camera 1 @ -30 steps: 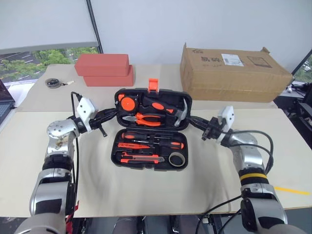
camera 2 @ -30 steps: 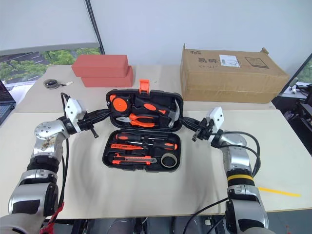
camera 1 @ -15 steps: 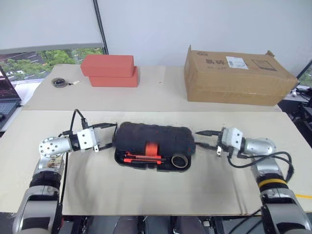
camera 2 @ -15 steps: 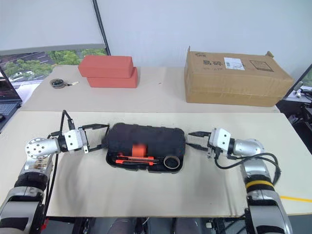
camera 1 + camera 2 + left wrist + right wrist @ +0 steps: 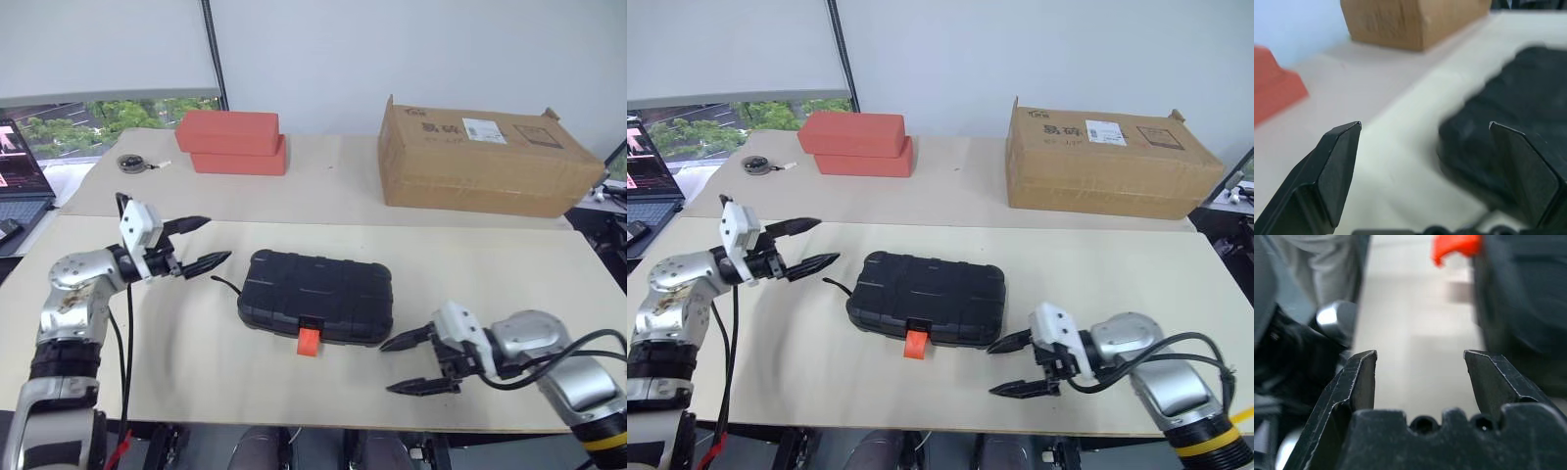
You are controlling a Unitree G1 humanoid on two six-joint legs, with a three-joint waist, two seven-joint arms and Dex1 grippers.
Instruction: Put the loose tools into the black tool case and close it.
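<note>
Left end effector hovers above the table with its two black fingers spread wide and nothing between them, pointing toward the black tool case. Bare table shows between its fingertips and the case's nearest end. Right end effector hangs near the table's front edge, just off the case's right front corner, its fingers also parted and empty.

Lid down, the case lies flat in the middle of the front table, ribbed top upward, its orange latch sticking out from the front side toward the table edge. A thin dark cable curls on the table by the case's left end.

Open tabletop lies on both sides of the case and behind it. A seam separates this table from a second one behind, which carries two stacked red boxes at back left, a small dark round disc to their left, and a big cardboard box at back right. A laptop sits at the far left edge, beside a window.
</note>
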